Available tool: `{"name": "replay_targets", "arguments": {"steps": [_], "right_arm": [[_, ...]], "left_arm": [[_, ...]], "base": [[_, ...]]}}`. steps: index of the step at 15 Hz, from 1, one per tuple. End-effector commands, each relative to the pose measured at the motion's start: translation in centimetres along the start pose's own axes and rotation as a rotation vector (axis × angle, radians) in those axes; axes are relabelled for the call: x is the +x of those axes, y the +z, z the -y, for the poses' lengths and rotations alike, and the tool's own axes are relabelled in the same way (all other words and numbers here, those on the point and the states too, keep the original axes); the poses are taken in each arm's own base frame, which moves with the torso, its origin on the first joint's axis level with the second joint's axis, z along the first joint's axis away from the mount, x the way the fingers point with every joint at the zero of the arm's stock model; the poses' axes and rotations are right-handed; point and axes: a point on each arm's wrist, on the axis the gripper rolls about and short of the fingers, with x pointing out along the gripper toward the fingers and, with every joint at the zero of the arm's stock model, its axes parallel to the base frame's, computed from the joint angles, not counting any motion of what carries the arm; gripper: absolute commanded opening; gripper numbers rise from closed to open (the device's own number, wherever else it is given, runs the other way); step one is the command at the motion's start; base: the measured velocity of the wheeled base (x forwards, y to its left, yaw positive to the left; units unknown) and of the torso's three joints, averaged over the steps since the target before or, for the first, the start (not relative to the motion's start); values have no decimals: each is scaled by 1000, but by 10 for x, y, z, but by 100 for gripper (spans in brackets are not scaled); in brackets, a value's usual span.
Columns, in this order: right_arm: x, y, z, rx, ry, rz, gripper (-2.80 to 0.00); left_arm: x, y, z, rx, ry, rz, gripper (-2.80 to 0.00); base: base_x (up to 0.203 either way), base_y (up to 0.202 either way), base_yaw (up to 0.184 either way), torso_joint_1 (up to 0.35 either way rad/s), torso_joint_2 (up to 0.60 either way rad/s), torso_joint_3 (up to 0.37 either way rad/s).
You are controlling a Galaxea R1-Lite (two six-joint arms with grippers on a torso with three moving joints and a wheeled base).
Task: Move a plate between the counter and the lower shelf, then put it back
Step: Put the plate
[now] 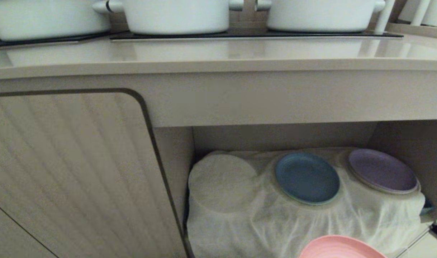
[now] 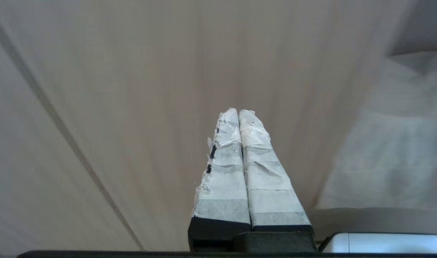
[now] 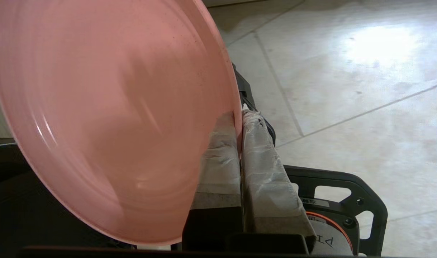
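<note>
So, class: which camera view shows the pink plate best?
The right wrist view: the pink plate fills it, its rim pinched by the right gripper. The head view catches only its top edge; the left wrist view shows none of it.

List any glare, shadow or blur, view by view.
Head view: the counter mirrors the white pots; the recess above the lower shelf is shadowed. Left wrist view: the cabinet front is soft behind the left claw. Right wrist view: glare on the floor tiles; a shadow crosses the plate in the right claw.
</note>
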Motion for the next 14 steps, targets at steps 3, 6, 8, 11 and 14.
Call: {"name": "replay_targets", "arguments": {"steps": [3,6,8,11,14], "right_arm": [[0,0,0,1,0,-3,-280],[0,1,0,1,1,0,-280],[0,0,0,1,1,-1,-280],[0,0,0,1,0,-3,-280],[-1,-1,0,0,2,2,-280]], "left_arm": [[0,0,0,0,0,1,-280],[0,0,0,0,0,1,-280],[0,0,0,0,0,1,-280],[0,0,0,0,0,1,-280],[0,0,0,-2,0,1,-280]], "base": [[0,-195,1,4,6,1],[0,-194,0,4,2,0],[0,-195,3,5,1,2],[0,-115,3,4,0,3],[0,0,0,0,0,0]]}}
